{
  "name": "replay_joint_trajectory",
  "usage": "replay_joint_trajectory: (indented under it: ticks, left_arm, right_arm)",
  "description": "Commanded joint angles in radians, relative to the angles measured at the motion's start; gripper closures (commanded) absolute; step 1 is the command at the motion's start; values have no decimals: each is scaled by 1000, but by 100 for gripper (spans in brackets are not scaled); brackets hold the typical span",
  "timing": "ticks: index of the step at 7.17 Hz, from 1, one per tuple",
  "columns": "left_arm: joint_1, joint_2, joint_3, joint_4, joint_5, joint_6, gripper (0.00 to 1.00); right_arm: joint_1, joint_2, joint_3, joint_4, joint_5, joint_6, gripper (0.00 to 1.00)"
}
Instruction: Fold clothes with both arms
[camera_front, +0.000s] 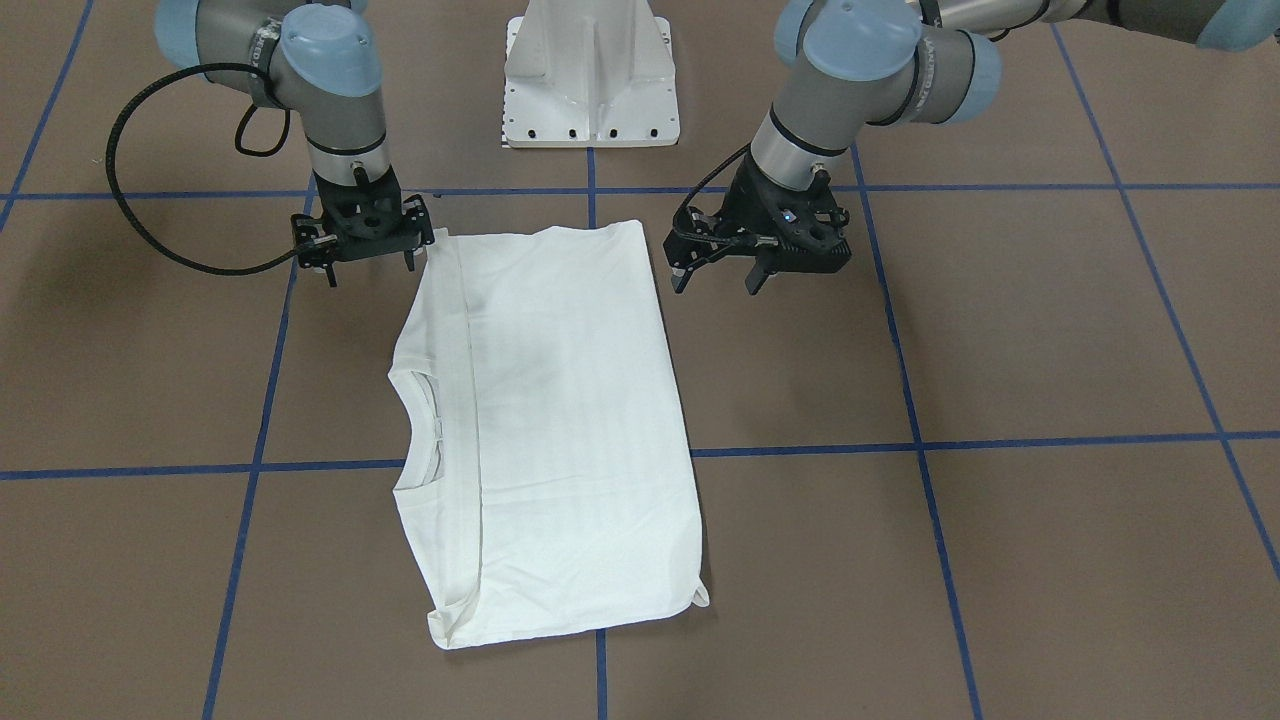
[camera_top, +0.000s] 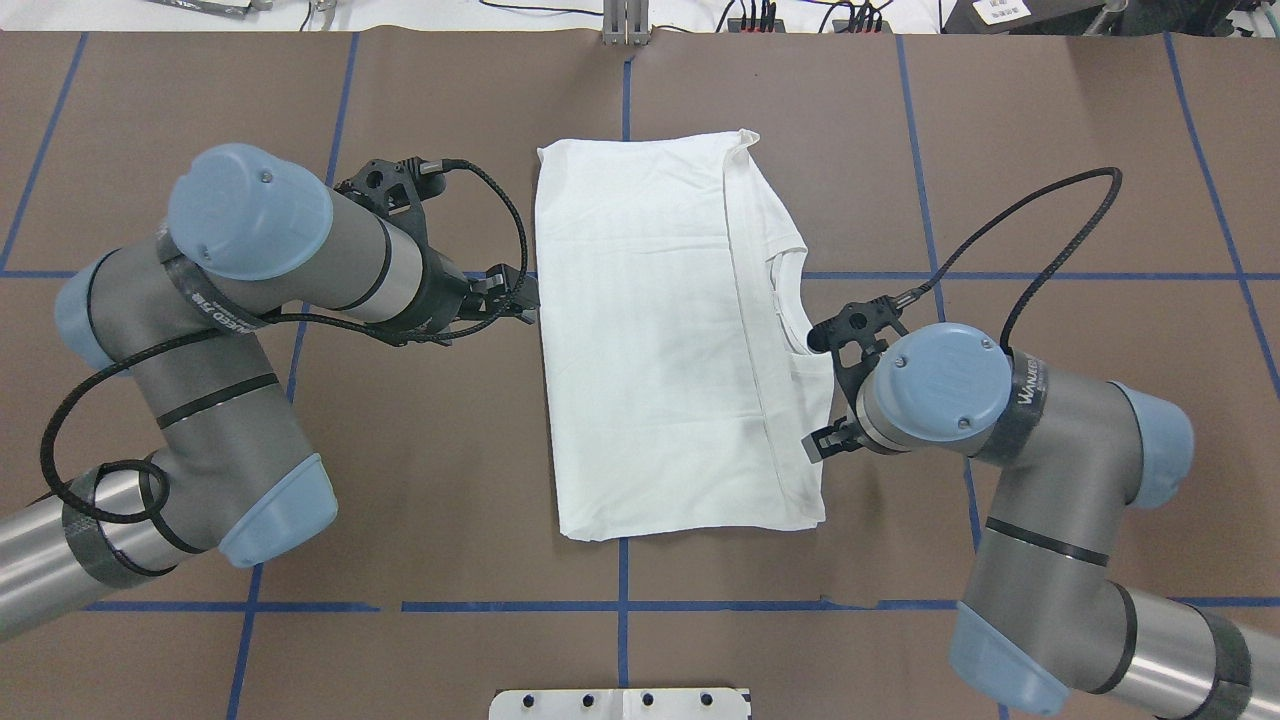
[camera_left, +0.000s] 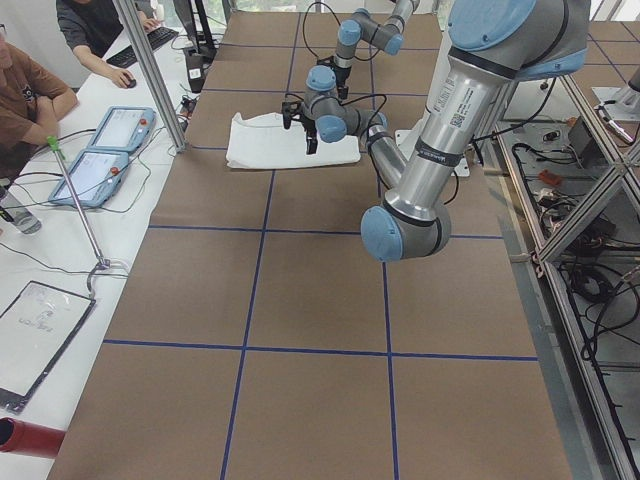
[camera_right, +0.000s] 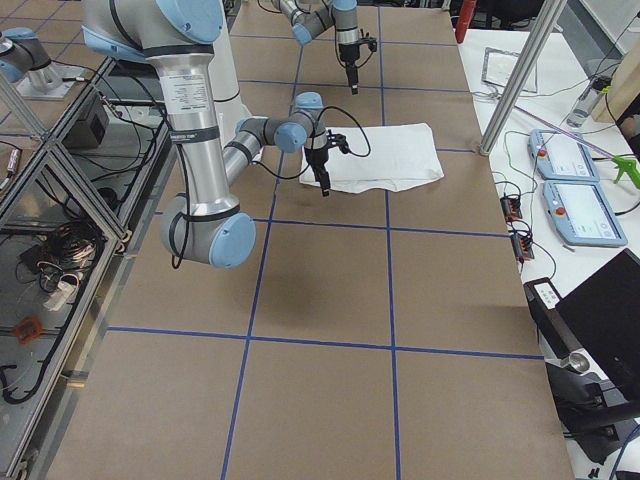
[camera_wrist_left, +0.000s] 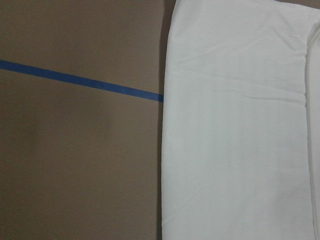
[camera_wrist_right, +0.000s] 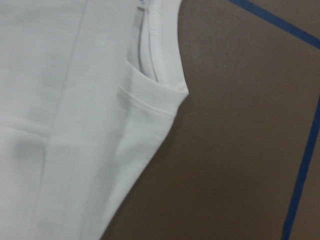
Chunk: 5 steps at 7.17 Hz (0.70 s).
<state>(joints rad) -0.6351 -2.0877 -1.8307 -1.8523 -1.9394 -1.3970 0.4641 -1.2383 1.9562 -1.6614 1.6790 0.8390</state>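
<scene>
The shirt (camera_front: 560, 420) lies flat on the surface (camera_front: 1000, 330), folded to a rectangle with its collar toward my right. My left gripper (camera_front: 715, 275) and right gripper (camera_front: 370, 262) hang open and empty beside its edges. Next, I judge, each must pinch a near corner for the halving fold.

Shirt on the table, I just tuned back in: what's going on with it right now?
The white T-shirt lies flat on the table, folded into a long rectangle with its collar at the robot's right-hand edge. Neither arm holds it. The left gripper and the right gripper hang open on either side of the end nearest the robot.
</scene>
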Motion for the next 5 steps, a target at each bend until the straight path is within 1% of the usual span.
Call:
replay_joint_trajectory:
  ticks: [1,4,5]
  left_arm:
    - [0,1,-1,1,-3,0,0]
    - [0,5,-10,1,-4,1,0]
    - [-1,6,-12,2,-4,1,0]
  right_arm:
    - [11,121,-98,0,-7,0,0]
    - [10,183,-181,6,-9,2,0]
    - [13,192,-195,9,-9,3,0]
